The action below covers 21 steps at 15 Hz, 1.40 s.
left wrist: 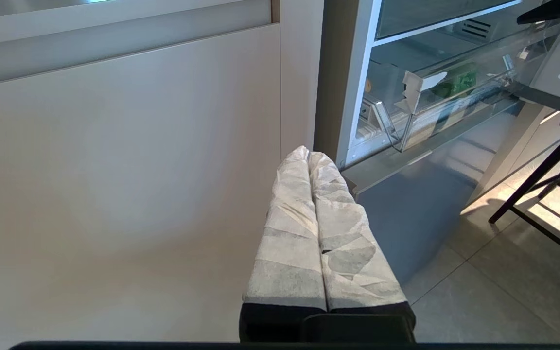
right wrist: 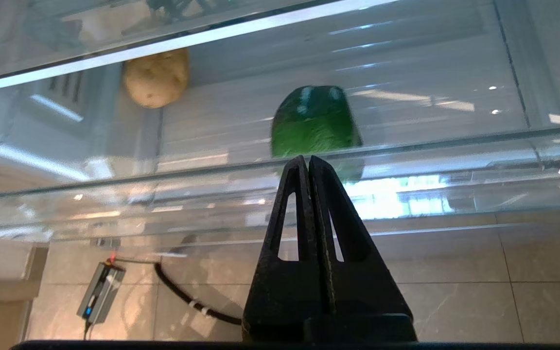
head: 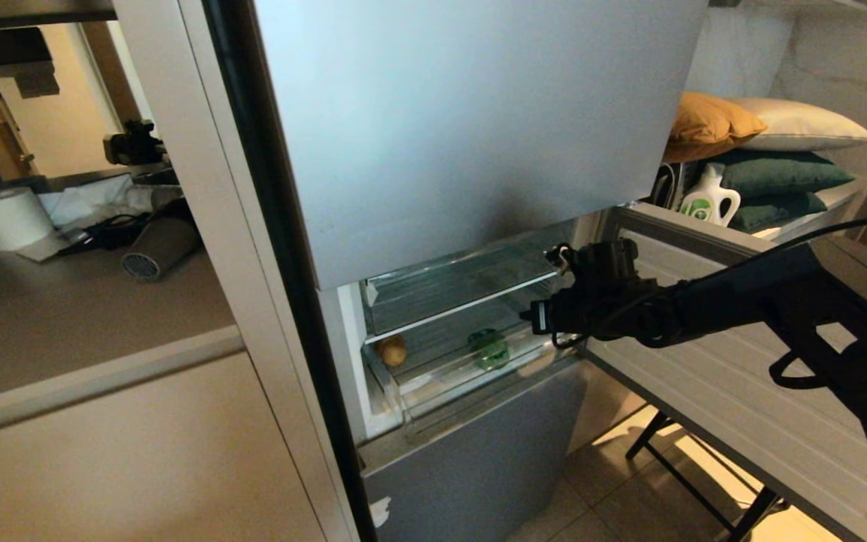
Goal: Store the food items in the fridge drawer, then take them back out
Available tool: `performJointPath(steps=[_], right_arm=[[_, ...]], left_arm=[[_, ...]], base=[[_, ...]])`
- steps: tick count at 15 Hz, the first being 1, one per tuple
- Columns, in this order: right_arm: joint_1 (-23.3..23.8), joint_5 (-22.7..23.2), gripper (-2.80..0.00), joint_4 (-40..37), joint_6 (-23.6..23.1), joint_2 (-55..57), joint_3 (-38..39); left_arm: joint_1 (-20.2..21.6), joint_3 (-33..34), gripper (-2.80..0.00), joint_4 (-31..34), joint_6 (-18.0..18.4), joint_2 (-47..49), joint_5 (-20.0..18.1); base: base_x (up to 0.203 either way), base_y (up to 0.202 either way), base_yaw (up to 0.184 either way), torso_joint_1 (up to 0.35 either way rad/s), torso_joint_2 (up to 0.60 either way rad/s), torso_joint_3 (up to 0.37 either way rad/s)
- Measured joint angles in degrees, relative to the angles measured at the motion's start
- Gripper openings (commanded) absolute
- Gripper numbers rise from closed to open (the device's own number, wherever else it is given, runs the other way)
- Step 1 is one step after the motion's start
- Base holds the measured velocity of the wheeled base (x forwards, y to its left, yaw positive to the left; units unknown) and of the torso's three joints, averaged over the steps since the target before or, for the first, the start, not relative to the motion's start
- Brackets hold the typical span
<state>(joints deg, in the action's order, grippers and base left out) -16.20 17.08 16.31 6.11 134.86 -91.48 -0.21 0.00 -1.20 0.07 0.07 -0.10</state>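
Fridge drawer (head: 433, 376) stands pulled out below the tall upper fridge door (head: 471, 120); clear bin, ribbed floor, silver-grey front panel (head: 479, 452) beneath it.

Inside the drawer: potato (head: 392, 350) toward the end nearest the beige cabinet (head: 140, 444); green bell pepper (head: 489, 348) near the drawer's middle, well apart from the potato. Both lie on the drawer floor. Nothing else seen in the bin.

Right gripper (right wrist: 308, 163): black fingers pressed together, nothing between them. It hangs just outside the drawer's clear front wall, in line with the pepper, with the wall between the two. Contact with the wall cannot be told. In the head view the arm reaches in from over the open lower fridge door.

Left gripper (left wrist: 309, 155): white-wrapped fingers closed, empty, low beside the cabinet, away from the drawer.
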Motion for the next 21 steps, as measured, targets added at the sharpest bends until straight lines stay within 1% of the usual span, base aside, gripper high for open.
performJointPath(steps=[6, 9, 12, 16, 19, 21], right_arm=[[0.1, -0.1, -2.8, -0.4, -0.1, 4.0, -5.8], [0.0, -2.2, -2.8, -0.4, -0.2, 6.1, -9.1], [0.0, -2.5, -2.8, -0.5, -0.3, 7.9, -10.7], [0.0, -2.5, -2.8, -3.2, -0.6, 9.2, -12.9], [0.0, -2.6, -2.8, -3.8, -0.8, 9.8, -14.0], [0.0, -2.6, -2.8, -6.3, -1.0, 9.8, -14.5]], left_arm=[[0.0, 0.0, -2.8, 0.0, 0.0, 0.0, 0.0], [0.0, 0.0, -2.8, 0.0, 0.0, 0.0, 0.0], [0.0, 0.0, -2.8, 0.0, 0.0, 0.0, 0.0], [0.0, 0.0, -2.8, 0.0, 0.0, 0.0, 0.0], [0.0, 0.0, -2.8, 0.0, 0.0, 0.0, 0.0], [0.0, 0.0, -2.8, 0.0, 0.0, 0.0, 0.0]], base=[[0.0, 0.0, 0.0, 0.0, 0.0, 0.0], [0.0, 0.0, 0.0, 0.0, 0.0, 0.0], [0.0, 0.0, 0.0, 0.0, 0.0, 0.0], [0.0, 0.0, 0.0, 0.0, 0.0, 0.0], [0.0, 0.0, 0.0, 0.0, 0.0, 0.0], [0.0, 0.0, 0.0, 0.0, 0.0, 0.0]])
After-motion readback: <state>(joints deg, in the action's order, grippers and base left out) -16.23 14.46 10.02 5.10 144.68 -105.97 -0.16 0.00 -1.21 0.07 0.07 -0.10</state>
